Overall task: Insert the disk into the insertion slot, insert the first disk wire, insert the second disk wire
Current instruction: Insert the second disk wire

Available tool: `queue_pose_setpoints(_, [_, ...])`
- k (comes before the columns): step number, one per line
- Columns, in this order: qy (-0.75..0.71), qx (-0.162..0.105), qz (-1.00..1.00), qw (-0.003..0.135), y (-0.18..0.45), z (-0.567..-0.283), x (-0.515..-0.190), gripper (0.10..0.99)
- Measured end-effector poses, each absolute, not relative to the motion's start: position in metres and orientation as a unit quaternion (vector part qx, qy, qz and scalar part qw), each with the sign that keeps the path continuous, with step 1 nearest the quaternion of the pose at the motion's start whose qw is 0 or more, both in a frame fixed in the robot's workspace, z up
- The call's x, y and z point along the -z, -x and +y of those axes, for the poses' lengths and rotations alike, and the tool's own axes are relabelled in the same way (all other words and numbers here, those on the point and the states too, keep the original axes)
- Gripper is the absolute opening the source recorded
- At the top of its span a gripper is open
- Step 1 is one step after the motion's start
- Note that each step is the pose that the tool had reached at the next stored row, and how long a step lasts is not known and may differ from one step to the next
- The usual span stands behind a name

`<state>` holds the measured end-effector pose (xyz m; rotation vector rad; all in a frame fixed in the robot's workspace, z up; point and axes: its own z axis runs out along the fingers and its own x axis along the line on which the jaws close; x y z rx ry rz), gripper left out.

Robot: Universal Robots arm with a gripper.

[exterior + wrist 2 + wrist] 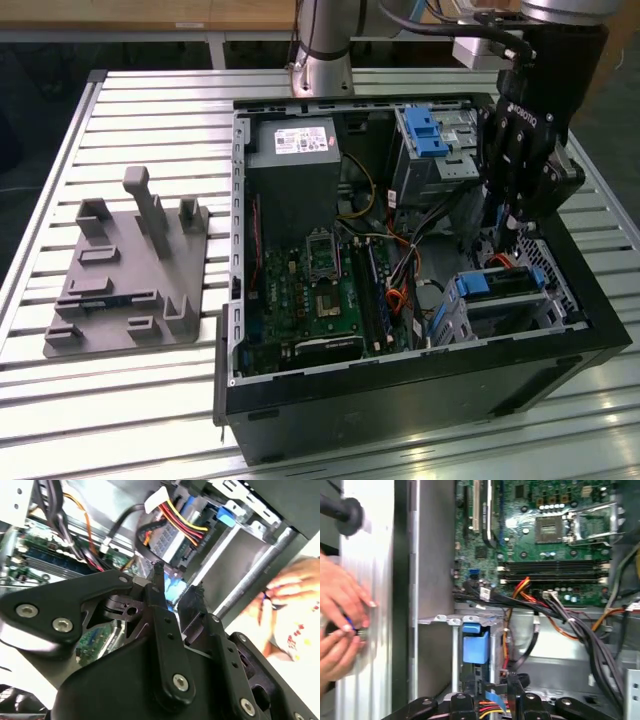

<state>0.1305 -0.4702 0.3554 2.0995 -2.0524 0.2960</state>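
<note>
**A:** What's in the open black tower case [400, 400]?

**B:** A perforated grey metal cage [520, 318], the blue-framed silver disk [488, 284] seated inside.

**A:** The black gripper [178, 580]?

**B:** Just above it, narrowly parted, seemingly empty. The red-and-yellow wire [175, 522] looks limp; take its rigid plug [188, 551].

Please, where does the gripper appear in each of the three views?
Exterior view: gripper at the exterior view's right, over the open case.
Second wrist view: gripper in the foreground.
First wrist view: gripper in the foreground too.
Shared landmark: the green motherboard.
</note>
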Motion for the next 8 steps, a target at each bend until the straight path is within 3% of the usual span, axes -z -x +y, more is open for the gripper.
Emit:
queue_pose_setpoints(4, [-0.705,-0.124,-0.688,0.119,-0.1307,-0.464,-0.3543,0.388])
queue_pose_setpoints(8, [-0.703,-0.134,-0.686,0.131,-0.1307,-0.4601,-0.3503,0.388])
